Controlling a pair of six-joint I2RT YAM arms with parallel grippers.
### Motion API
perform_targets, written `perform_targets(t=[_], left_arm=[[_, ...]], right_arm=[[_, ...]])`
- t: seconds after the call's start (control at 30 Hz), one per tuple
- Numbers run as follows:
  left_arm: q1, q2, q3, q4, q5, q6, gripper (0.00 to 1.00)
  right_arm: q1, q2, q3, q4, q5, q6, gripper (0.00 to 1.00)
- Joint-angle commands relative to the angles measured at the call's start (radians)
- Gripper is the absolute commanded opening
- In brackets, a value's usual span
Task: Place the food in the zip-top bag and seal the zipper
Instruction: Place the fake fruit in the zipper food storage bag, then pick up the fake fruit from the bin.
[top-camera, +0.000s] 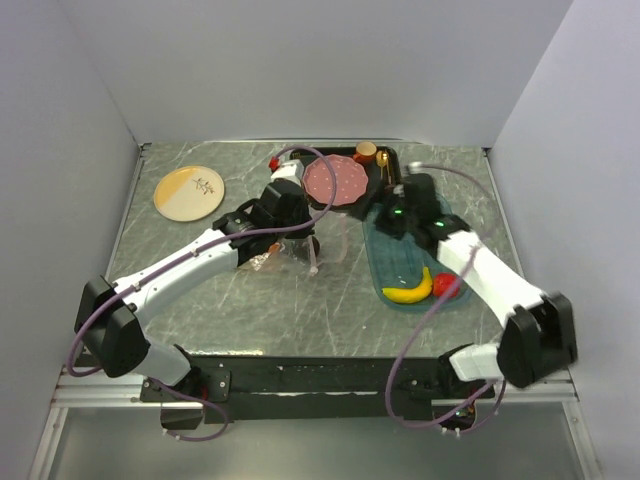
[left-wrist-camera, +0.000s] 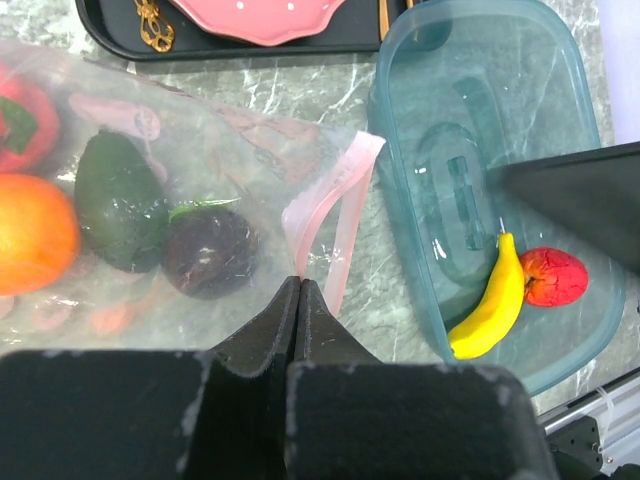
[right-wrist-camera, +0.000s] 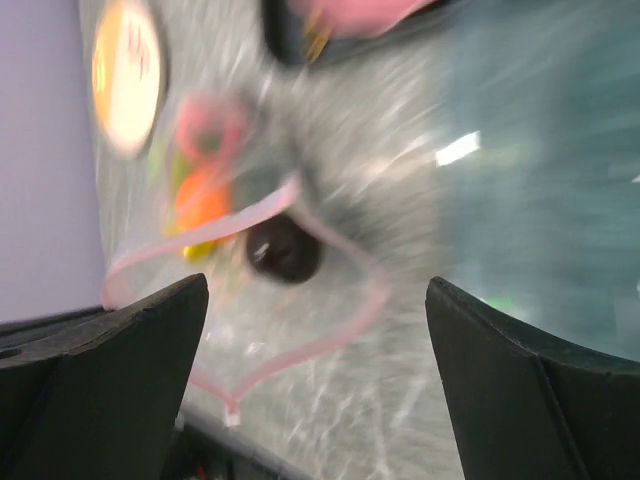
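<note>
The bag (left-wrist-camera: 200, 150) lies near the middle of the desk (top-camera: 300, 310), just on the near side of the black tray (top-camera: 385, 185) and just left of the blue tray (left-wrist-camera: 470, 100). It is clear and crinkled. Its mouth faces the blue tray.

The pink zipper strip (left-wrist-camera: 335, 200) runs along the mouth. In the blurred right wrist view the strip forms an open loop, so the mouth is unsealed.

Contents of the bag:
- an orange (left-wrist-camera: 35, 235);
- a red piece (left-wrist-camera: 25, 115);
- a dark green fruit (left-wrist-camera: 120, 200);
- a dark round fruit (left-wrist-camera: 212, 252).

The left tool (left-wrist-camera: 300, 285) has its fingers pressed together, pinching the bag at the mouth edge, partway along the strip.

The right tool (right-wrist-camera: 315, 285) has its fingers spread wide and holds nothing. It hangs above the far end of the blue tray, facing the bag's mouth.

A banana (left-wrist-camera: 490, 300) and a red fruit (left-wrist-camera: 553, 277) lie touching at the near end of the blue tray, toward the right edge of the desk.

The black tray sits at the far edge and carries a pink plate (top-camera: 336, 180) and gold cutlery (left-wrist-camera: 150, 25). A yellow plate (top-camera: 188, 192) lies near the far left corner.
</note>
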Motion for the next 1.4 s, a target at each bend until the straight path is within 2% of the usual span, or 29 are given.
perform_targets(t=[0.0,0.07,0.13,0.27,0.4,0.53,0.67,1.1,1.37], left_arm=[[0.004,-0.025,-0.004,0.025,-0.001,0.002,0.01],[0.003,-0.021,-0.007,0.034,0.015,-0.001,0.01],[0.003,-0.013,-0.012,0.051,0.028,-0.001,0.01],[0.003,0.002,0.007,0.042,0.031,0.007,0.01],[0.003,-0.004,0.005,0.046,0.028,0.011,0.01],[0.003,-0.004,0.007,0.045,0.026,0.016,0.01],[0.004,-0.007,0.005,0.045,0.015,0.020,0.01],[0.015,-0.024,-0.021,0.060,0.009,0.022,0.01],[0.023,-0.027,-0.033,0.065,0.012,0.020,0.01]], right_arm=[[-0.105,-0.181,-0.016,-0.149,0.207,-0.084,0.97],[-0.123,-0.189,0.010,-0.274,0.275,-0.142,0.97],[-0.134,-0.199,-0.013,-0.322,0.294,-0.155,0.98],[-0.132,-0.257,-0.125,-0.370,0.285,-0.086,0.98],[-0.142,-0.335,-0.222,-0.431,0.386,0.008,0.98],[-0.142,-0.372,-0.265,-0.481,0.474,0.095,0.98],[-0.143,-0.328,-0.256,-0.525,0.506,0.128,0.96],[-0.149,-0.133,-0.300,-0.378,0.452,0.135,0.94],[-0.151,-0.033,-0.317,-0.261,0.389,0.124,0.85]])
